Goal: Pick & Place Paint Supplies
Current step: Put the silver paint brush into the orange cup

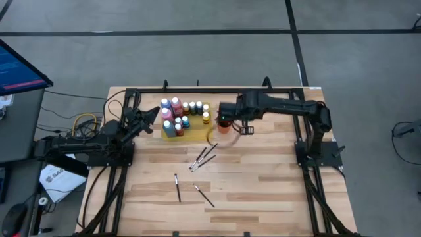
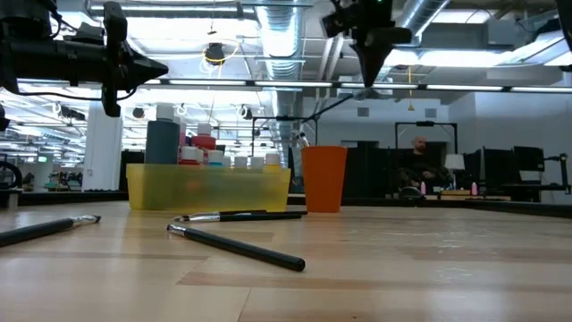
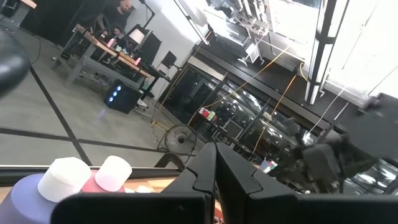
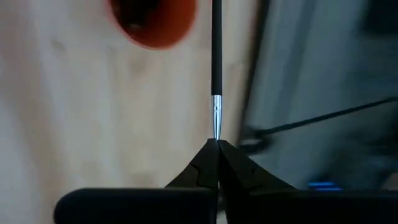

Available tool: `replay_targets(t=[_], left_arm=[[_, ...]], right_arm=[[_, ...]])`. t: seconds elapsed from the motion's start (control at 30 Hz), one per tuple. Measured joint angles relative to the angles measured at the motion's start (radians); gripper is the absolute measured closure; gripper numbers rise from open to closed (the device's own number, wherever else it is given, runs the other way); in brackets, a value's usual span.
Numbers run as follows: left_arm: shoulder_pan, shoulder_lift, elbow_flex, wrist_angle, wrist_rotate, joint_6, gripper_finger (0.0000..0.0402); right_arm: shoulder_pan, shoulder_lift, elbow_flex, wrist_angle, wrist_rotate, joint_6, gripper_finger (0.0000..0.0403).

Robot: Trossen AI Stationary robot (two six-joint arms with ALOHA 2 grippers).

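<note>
Right tool [image 4: 217, 142] pinched shut on thin dark brush [image 4: 216, 50] by its metal ferrule, above surface [image 1: 263, 191] beside orange-red plastic cup [image 1: 225, 126]: risks pivoting, slipping, missing cup; left tool [image 3: 214, 163] shut, empty, near bottles.

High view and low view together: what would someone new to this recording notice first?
First, the crowd of paint bottles in a yellow tray at the table's far middle, with the orange cup beside it. Next, the right end effector above that cup, shut on a thin brush by its tip. Five more brushes lie loose on the wood nearer the front.
</note>
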Motion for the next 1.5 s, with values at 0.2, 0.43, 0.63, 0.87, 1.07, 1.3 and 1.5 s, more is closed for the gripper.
replay_targets(t=[0.2,0.43,0.63,0.87,1.07,1.3,1.5], left_arm=[[0.0,0.0,0.0,0.0,0.0,0.0,0.04],[0.0,0.0,0.0,0.0,0.0,0.0,0.04],[0.0,0.0,0.0,0.0,0.0,0.0,0.04],[0.0,0.0,0.0,0.0,0.0,0.0,0.04],[0.0,0.0,0.0,0.0,0.0,0.0,0.04],[0.0,0.0,0.0,0.0,0.0,0.0,0.04],[0.0,0.0,0.0,0.0,0.0,0.0,0.04]], right_arm=[[0.069,0.001,-0.026,0.0,0.322,-0.282,0.0403],[0.09,0.002,-0.075,0.0,0.451,-0.382,0.0403],[0.161,0.002,-0.131,0.001,0.463,-0.489,0.0403],[0.197,0.003,-0.208,0.001,0.462,-0.481,0.0403],[0.18,0.003,-0.285,0.033,0.458,-0.481,0.0403],[0.167,0.003,-0.313,0.068,0.47,-0.481,0.0403],[0.172,0.003,-0.313,0.072,0.469,-0.481,0.0403]])
